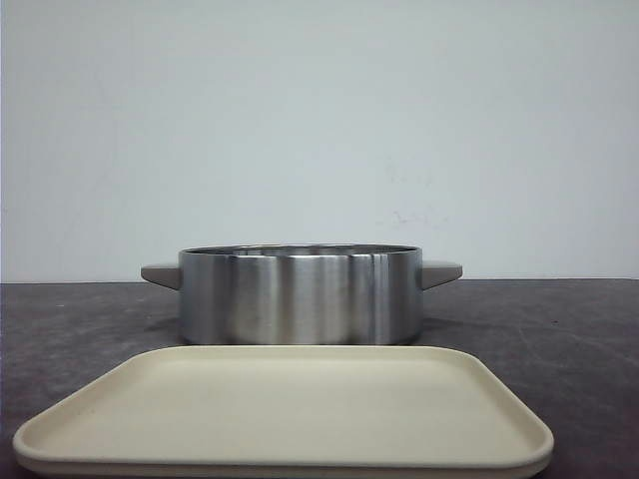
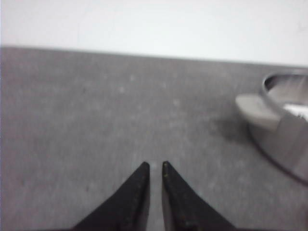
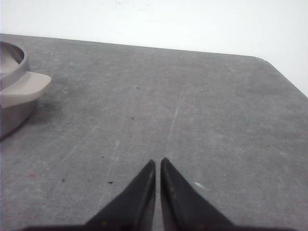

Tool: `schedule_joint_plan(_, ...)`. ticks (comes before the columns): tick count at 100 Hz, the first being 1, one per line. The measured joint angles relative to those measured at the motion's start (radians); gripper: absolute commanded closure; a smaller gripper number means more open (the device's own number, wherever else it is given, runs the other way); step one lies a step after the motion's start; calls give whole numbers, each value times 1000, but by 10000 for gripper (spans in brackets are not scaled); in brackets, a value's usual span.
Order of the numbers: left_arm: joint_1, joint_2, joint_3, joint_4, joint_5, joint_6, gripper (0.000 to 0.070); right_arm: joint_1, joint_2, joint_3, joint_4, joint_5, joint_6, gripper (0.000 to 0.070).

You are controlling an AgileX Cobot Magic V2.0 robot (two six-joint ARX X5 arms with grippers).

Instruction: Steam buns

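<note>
No buns show in any view. A round stainless steel pot (image 1: 300, 297) with grey side handles stands at the middle of the dark table, and its inside is hidden from the front. A bare cream tray (image 1: 290, 404) lies in front of it. My left gripper (image 2: 155, 164) hovers over bare tabletop to the left of the pot (image 2: 284, 139), shut with only a thin slit between its black fingers and nothing in them. To the right of the pot (image 3: 12, 113), my right gripper (image 3: 158, 160) is shut and holds nothing. Neither gripper appears in the front view.
The pot's handles (image 2: 255, 111) (image 3: 28, 85) stick out toward each gripper. A white wall rises behind the table. The table's far right corner (image 3: 262, 60) is rounded, with the edge running along the right side.
</note>
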Motion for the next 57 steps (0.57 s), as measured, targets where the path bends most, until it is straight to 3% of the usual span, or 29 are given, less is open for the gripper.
schedule_joint_plan(57, 0, 0, 0, -1, 0, 6, 700, 0, 0, 0, 0, 0, 0, 689)
